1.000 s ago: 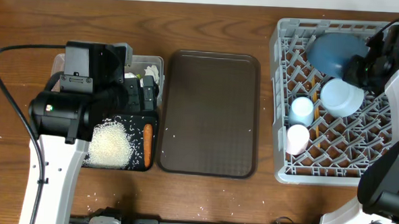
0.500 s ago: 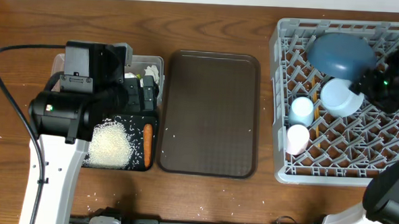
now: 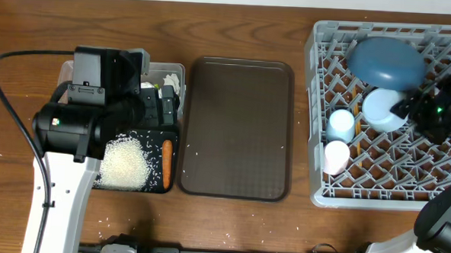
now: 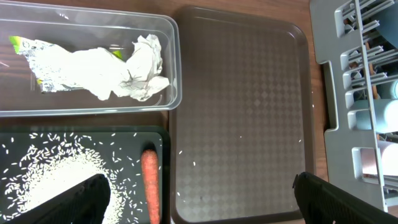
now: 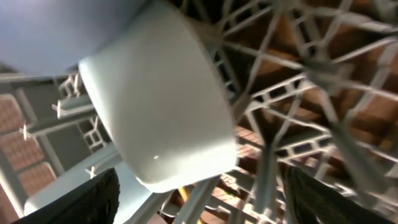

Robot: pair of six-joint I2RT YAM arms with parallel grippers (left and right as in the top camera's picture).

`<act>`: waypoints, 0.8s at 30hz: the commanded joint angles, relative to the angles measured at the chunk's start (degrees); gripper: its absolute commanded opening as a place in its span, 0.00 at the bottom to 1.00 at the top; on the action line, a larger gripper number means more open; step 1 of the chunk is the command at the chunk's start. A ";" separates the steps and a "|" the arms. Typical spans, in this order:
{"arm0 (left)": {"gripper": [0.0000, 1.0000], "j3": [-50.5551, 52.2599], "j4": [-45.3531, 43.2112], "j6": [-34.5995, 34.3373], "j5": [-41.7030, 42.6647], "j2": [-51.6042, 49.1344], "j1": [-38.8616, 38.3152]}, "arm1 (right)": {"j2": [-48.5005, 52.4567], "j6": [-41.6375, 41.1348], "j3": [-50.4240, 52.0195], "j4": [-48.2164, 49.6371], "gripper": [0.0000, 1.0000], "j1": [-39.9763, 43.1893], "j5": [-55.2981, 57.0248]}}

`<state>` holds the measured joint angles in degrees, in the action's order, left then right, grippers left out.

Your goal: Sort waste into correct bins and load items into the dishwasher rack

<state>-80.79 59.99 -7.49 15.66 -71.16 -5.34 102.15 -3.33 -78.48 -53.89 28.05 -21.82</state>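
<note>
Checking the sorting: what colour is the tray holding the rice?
The tray is black; left wrist view.

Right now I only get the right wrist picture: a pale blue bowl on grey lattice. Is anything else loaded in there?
Observer: Yes. Seen from overhead, a light blue cup and a pink cup stand left of the light blue bowl in the grey plastic dishwasher rack.
Operator: Where's the other claw?
Observer: The left claw hangs open above the shallow black rectangular tray and the dark brown serving tray.
Operator: Any rubbish on that brown tray?
Observer: Only a few white rice grains.
</note>
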 commanded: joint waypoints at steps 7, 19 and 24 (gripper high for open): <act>0.97 -0.11 0.07 -0.09 -0.57 -0.04 0.31 | -1.25 4.98 1.36 0.72 0.57 -0.33 -11.41; 0.96 -0.11 0.07 -0.09 -0.57 -0.04 0.31 | -3.17 5.38 1.22 0.68 0.45 -3.02 -11.43; 0.97 -0.11 0.07 -0.09 -0.57 -0.04 0.31 | -3.41 5.35 1.22 -0.63 0.39 -3.67 -12.09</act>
<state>-80.79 59.99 -7.49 15.66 -71.16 -5.34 100.33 1.74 -77.10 -53.47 25.96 -30.00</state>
